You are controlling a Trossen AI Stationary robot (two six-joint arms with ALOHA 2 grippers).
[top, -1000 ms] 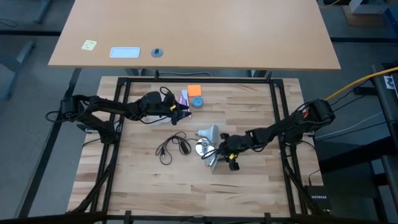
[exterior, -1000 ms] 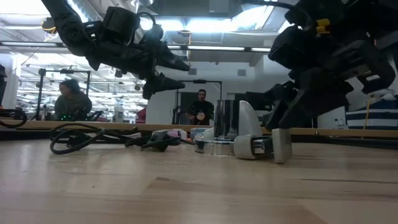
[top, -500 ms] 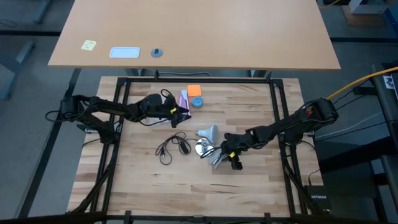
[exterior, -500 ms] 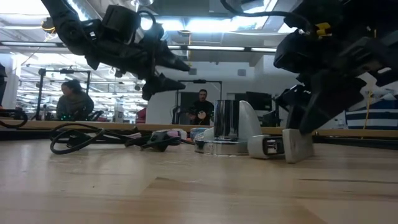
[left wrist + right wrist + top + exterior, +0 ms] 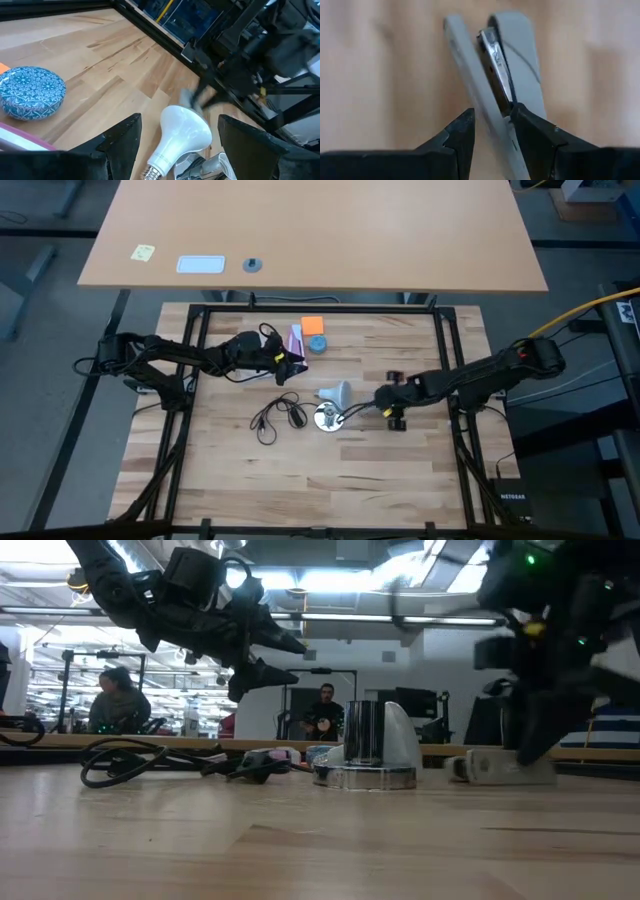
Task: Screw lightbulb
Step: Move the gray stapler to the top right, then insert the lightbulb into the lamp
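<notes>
Lightbulb point(image 5: 336, 393) lies on side near table point(image 5: 400, 470) centre, touching socket point(image 5: 325, 417). Left gripper point(image 5: 296, 361) hovers toward back edge, fingers spread, empty. Right gripper point(image 5: 372, 404) pinches grey stapler point(image 5: 507, 65) just beside socket. Risk: stapler snags cord point(image 5: 278, 418), drags socket, bulb rolls.

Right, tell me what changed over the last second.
The right gripper, clamped on a grey stapler, dragged it along the table toward the right side, away from the socket. The left gripper hangs open over the back of the table as before. The lightbulb, socket and cord have not moved.
</notes>
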